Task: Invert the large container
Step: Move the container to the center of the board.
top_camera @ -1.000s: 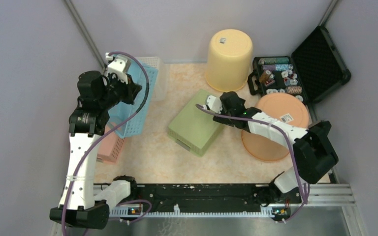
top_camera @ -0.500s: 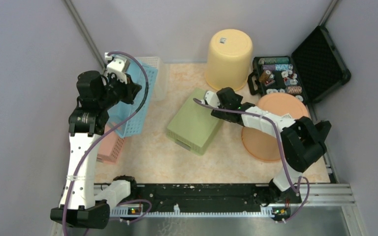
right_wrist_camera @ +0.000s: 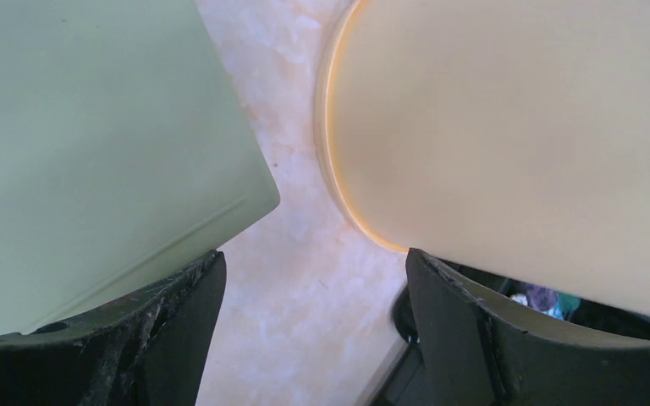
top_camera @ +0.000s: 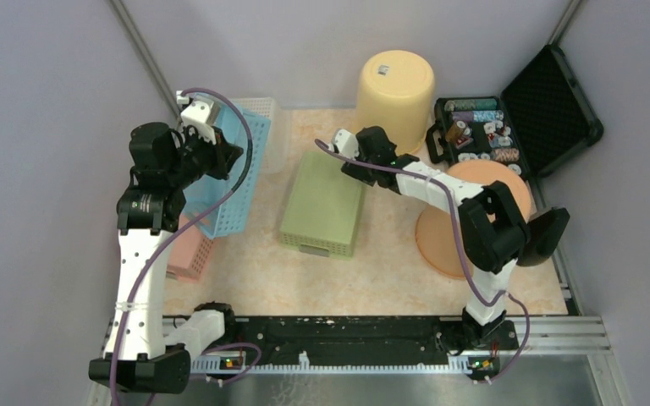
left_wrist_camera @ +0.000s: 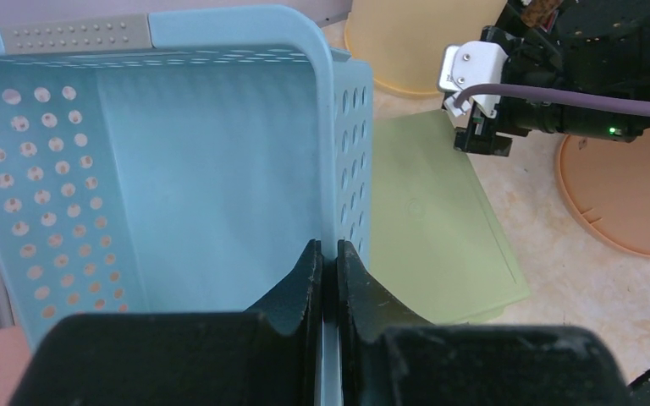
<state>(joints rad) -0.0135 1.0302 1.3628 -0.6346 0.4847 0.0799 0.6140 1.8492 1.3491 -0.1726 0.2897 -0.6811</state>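
The large blue container (left_wrist_camera: 178,186) stands tipped on edge at the worktop's (top_camera: 389,275) left side, its thin rim pinched by the left end effector (left_wrist_camera: 323,254). It looks like light, stiff perforated plastic, so the rim suits gripping. The right end effector (right_wrist_camera: 313,262) hangs spread, holding nothing.

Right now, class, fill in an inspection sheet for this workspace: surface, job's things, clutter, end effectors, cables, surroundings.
Surface: marbled beige table, no spills seen.
Job's things: blue basket tipped up on edge; green container lying flat.
Clutter: yellow bucket upside down; orange tub partly under the right arm; open black case of thread spools and rolls; pink basket; white basket behind the blue one.
End effectors: left end effector shut on the blue basket's rim; right end effector open, empty, over the gap between green container and bucket.
Cables: purple cable loops over the blue basket; no snag seen.
Surroundings: plain walls; nothing else seen.
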